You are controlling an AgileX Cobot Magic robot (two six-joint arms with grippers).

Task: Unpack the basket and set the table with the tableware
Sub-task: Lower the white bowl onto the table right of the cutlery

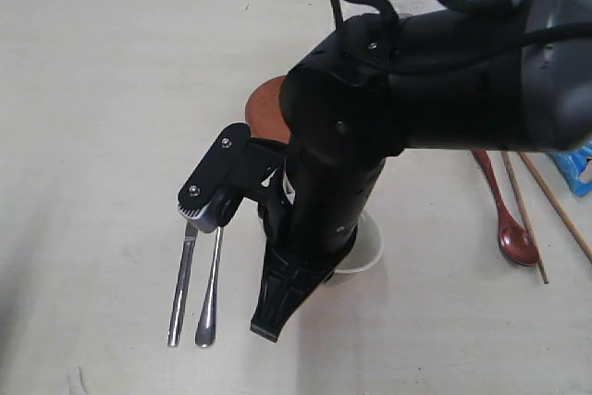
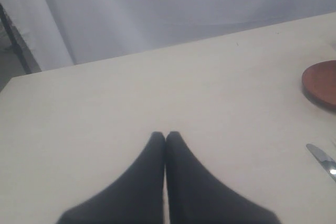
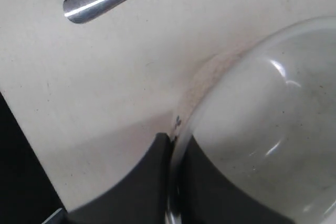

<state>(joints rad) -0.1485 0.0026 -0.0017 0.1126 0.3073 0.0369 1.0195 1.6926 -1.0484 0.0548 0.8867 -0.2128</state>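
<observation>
Closest to where I stand, two pieces of steel cutlery (image 1: 182,293) lie side by side on the pale table (image 1: 92,90), with their handles toward me. Just to their right, the right gripper (image 3: 173,141) points down from a bulky black arm that reaches in from the right and across the middle. Its jaws are pinched on the rim of the pale grey-green bowl (image 1: 370,249), one finger inside the rim and one outside. Most of the bowl is hidden behind the arm, and I cannot tell whether it rests on the table or hangs clear of it.

Behind the arm a reddish-brown plate (image 1: 264,108) lies flat, only its left part showing. Further right, well apart from the bowl, a dark red spoon (image 1: 516,240) and two brown chopsticks (image 1: 524,215) lie lengthwise on the table. A blue bag (image 1: 578,168) sits at the edge beyond them.

Off on the left side, the left gripper (image 2: 166,139) hangs over bare tabletop, jaws pressed together with nothing between them.
</observation>
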